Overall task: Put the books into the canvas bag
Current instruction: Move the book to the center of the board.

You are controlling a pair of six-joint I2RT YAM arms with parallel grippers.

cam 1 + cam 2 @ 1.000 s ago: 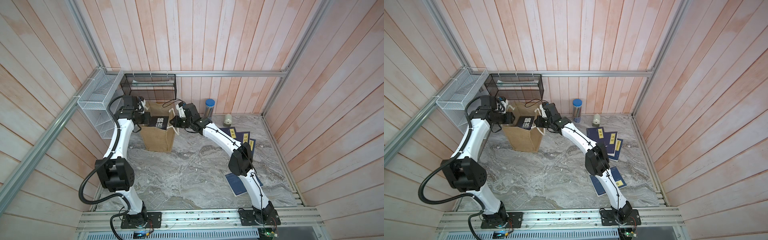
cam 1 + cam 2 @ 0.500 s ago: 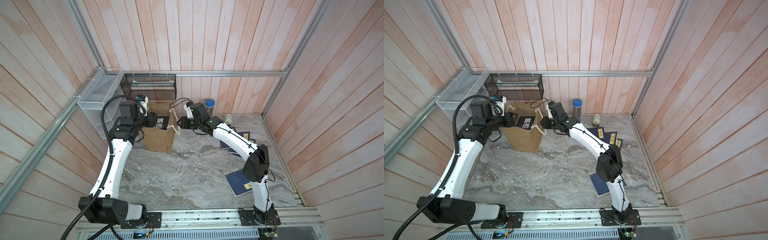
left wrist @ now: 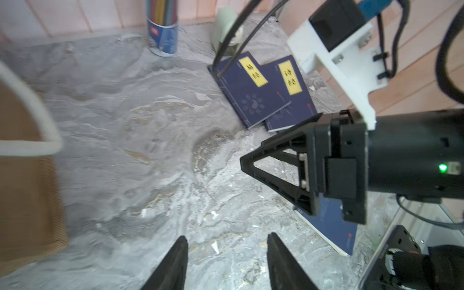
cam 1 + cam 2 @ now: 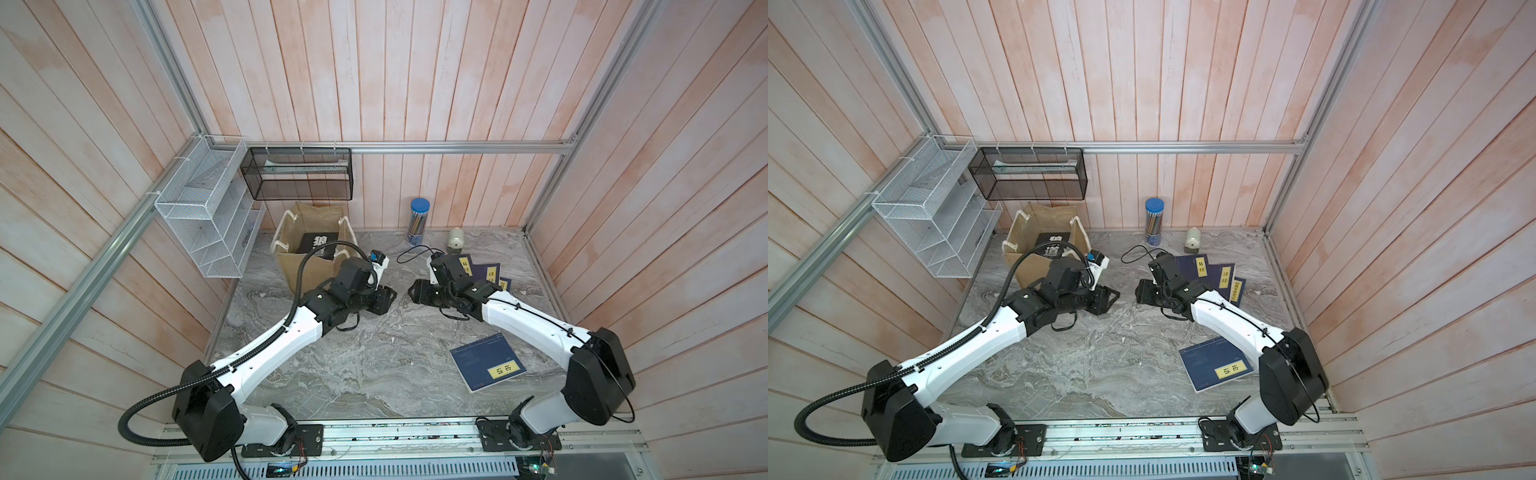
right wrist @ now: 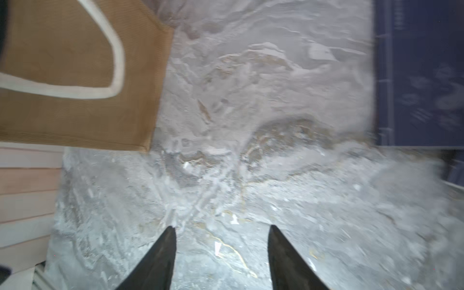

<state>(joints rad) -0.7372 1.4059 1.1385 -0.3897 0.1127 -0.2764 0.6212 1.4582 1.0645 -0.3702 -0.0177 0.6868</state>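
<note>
The tan canvas bag point(image 4: 316, 216) point(image 4: 1050, 218) stands open at the back left, and a black book point(image 4: 320, 245) point(image 4: 1054, 245) lies inside it. Three navy books point(image 4: 486, 274) point(image 4: 1217, 274) point(image 3: 251, 95) with yellow labels lie fanned at the back right. Another navy book point(image 4: 486, 368) point(image 4: 1214, 365) lies at the front right. My left gripper point(image 4: 388, 301) point(image 4: 1111, 299) point(image 3: 226, 251) and right gripper point(image 4: 411, 297) point(image 4: 1138, 297) point(image 5: 221, 238) face each other well above bare marble mid-table. Both are open and empty. The right wrist view shows the bag point(image 5: 75, 113) to one side and a navy book point(image 5: 421, 75) to the other.
A white wire rack point(image 4: 208, 224) hangs on the left wall and a black mesh basket point(image 4: 297, 174) on the back wall above the bag. A blue-lidded pencil tub point(image 4: 417, 220) and a small cream object point(image 4: 456, 239) stand by the back wall.
Both arms have drawn back from the bag's mouth to above mid-table. The right gripper has opened. The black book still lies inside the bag.
</note>
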